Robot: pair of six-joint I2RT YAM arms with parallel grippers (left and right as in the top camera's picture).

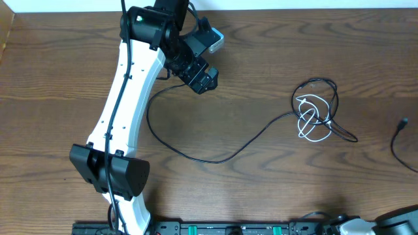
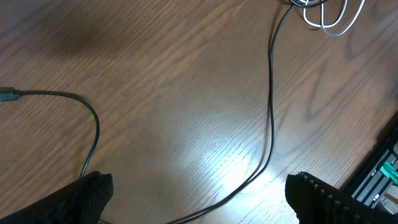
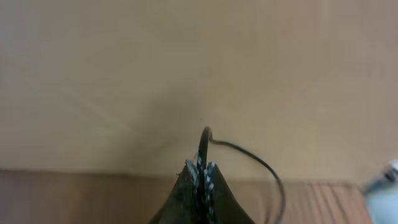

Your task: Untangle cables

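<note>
The long black cable (image 1: 209, 158) runs from under my left gripper (image 1: 201, 79) in a wide curve to a tangle at the right, where it loops around the shorter white cable (image 1: 309, 123). In the left wrist view my left gripper (image 2: 199, 208) is open above the table, and the black cable (image 2: 271, 112) passes between its fingers. One small plug end (image 2: 7, 95) lies at the left and the white cable (image 2: 336, 22) at the top. My right gripper (image 3: 201, 171) is shut on a black cable (image 3: 249, 152) that loops up from its tips.
A black cable piece with a plug end (image 1: 400, 130) lies at the table's right edge. The left arm (image 1: 124, 111) crosses the left part of the table. Part of the right arm (image 1: 392, 220) and a rail (image 1: 228, 228) show along the front edge.
</note>
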